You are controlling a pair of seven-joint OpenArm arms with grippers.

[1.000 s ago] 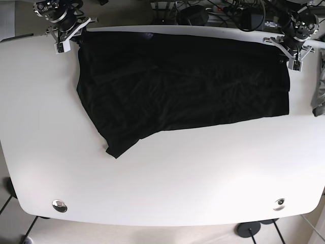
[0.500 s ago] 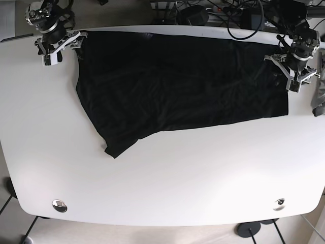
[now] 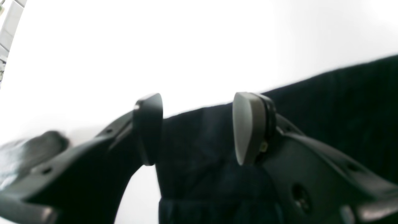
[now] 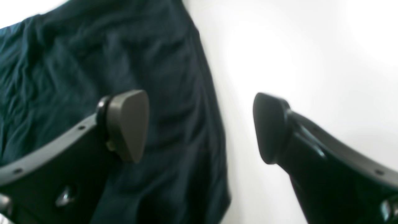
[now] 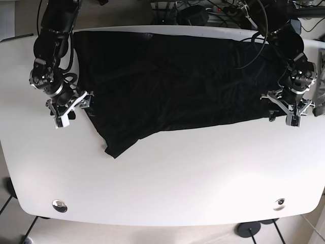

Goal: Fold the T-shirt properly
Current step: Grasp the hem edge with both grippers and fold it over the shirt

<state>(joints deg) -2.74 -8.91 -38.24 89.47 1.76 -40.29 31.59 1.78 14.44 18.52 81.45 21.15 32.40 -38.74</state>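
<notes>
A smooth white bench (image 5: 167,188) with rounded corners carries a black T-shirt (image 5: 177,86), spread flat and softly wrinkled across its far half, one pointed flap (image 5: 118,145) reaching nearest. At the shirt's lower corner the left tool (image 5: 286,111) stands spread, its rounded pads straddling the dark hem (image 3: 199,137). Opposite, the right tool (image 5: 68,108) is likewise parted, one pad over cloth, the other over bare bench.

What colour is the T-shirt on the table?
The T-shirt is a very dark blue-green; it looks black in the base view. The right wrist view shows it best.
</notes>
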